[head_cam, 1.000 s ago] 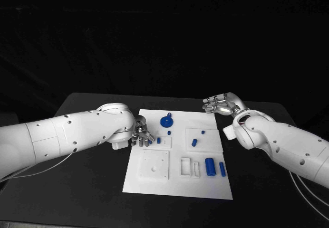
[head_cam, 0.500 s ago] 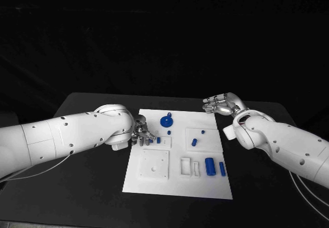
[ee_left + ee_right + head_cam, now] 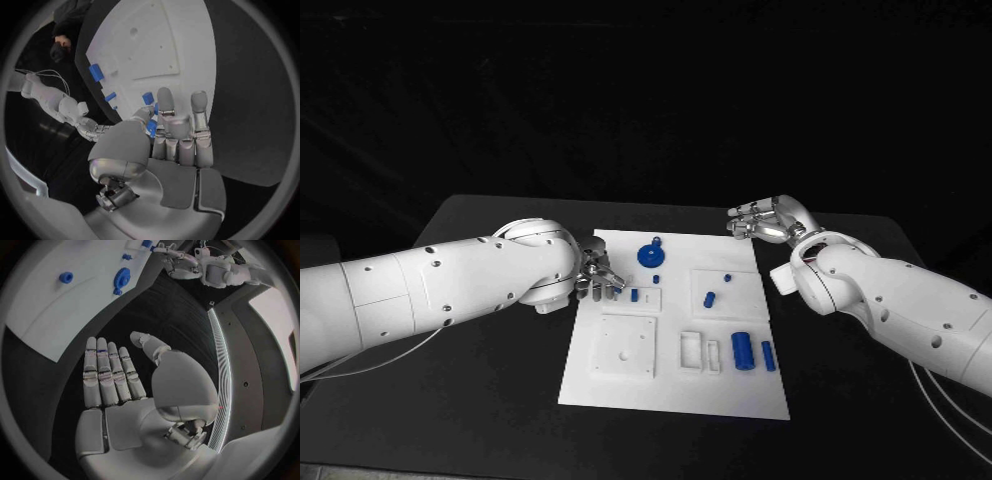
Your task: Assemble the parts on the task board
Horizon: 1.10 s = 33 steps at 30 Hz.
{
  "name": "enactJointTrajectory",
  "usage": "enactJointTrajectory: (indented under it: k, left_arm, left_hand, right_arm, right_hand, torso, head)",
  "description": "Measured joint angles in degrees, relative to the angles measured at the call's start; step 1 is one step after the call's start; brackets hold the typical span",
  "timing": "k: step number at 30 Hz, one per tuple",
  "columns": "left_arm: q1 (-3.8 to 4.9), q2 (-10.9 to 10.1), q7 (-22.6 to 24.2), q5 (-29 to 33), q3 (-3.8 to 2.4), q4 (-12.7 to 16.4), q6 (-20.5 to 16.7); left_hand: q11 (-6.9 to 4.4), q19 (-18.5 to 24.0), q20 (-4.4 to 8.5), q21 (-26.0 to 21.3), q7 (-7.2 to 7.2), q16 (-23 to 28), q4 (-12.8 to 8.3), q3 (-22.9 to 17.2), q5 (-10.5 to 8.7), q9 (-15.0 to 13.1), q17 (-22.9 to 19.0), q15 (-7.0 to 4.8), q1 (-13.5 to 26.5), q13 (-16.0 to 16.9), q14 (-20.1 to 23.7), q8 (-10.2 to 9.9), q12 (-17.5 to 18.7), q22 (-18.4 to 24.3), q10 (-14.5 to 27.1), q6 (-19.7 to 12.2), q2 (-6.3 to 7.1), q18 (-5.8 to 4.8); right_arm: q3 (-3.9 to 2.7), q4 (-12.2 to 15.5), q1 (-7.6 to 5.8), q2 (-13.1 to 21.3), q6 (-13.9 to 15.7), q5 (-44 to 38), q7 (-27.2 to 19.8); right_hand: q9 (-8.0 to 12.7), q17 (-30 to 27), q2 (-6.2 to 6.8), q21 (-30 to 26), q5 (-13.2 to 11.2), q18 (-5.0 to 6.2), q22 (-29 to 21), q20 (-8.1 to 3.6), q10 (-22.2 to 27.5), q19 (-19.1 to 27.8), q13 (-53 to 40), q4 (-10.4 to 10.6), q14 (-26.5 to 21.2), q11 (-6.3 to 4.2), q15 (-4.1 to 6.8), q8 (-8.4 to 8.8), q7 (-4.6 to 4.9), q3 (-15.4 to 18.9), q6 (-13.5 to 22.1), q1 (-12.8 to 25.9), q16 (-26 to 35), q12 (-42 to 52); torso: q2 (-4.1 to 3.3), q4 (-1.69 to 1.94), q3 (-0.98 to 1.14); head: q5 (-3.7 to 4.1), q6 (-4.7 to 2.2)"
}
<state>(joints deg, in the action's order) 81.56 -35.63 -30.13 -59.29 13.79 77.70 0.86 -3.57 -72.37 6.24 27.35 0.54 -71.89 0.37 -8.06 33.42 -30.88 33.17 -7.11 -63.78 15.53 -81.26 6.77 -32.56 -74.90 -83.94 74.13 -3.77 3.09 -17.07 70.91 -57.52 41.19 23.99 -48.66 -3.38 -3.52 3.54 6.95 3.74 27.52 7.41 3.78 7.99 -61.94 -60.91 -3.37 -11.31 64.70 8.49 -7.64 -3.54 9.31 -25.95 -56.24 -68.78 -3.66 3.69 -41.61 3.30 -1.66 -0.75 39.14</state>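
Step in hand: I judge the left robot hand point(image 3: 597, 279) has closed on a small blue peg point(image 3: 635, 295) at the left edge of the task board point(image 3: 672, 385); nothing is lifted yet.
Left robot hand: over the board's left edge, fingers point(image 3: 165, 105) bent, thumb and fingertip pinched together and pointing at the blue pieces. It holds the small blue peg between thumb and fingertip.
Right robot hand: point(image 3: 764, 220) sits off the board's far right corner, above the tabletop point(image 3: 488, 225). In the right wrist view its fingers point(image 3: 106, 375) lie straight and flat, the thumb apart, nothing in it.
Task board: white plate in the middle of the tabletop, with raised square panels and slotted holders.
Parts: blue. A round knob point(image 3: 651, 256) stands at the far middle; two small pegs lie on the right-hand panel point(image 3: 710, 297); a thick cylinder point(image 3: 743, 351) and a thinner bar point(image 3: 767, 354) lie side by side near right.
Next move calls for: my guess, keeping thumb and fingertips closed on the small peg, then carrying it to a matching hole; a fine pinch is needed, as the part is small and lies low.
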Motion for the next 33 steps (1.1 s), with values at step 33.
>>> enactJointTrajectory:
  k: [33]
  left_arm:
    - [-0.97,0.3,1.5,-1.5,0.02,-0.8,2.2]
  left_hand:
    - [0.11,0.4,-0.41,0.0,-0.05,0.0,-0.1,-0.1,-0.67,0.1,-0.2,0.18,-0.7,0.0,0.0,-0.3,0.0,0.0,-0.1,0.0,-0.23,0.00]
  right_arm:
    - [0.00,0.0,0.01,0.0,0.0,0.0,0.0]
  right_hand:
    - [0.0,0.0,0.00,0.0,0.0,0.00,0.0,0.00,0.2,0.0,0.0,0.0,0.0,-0.21,0.00,0.00,0.00,0.0,0.0,0.0,0.0,0.0]
  torso:
    - [0.01,0.04,-0.01]
  head:
    - [0.02,0.34]
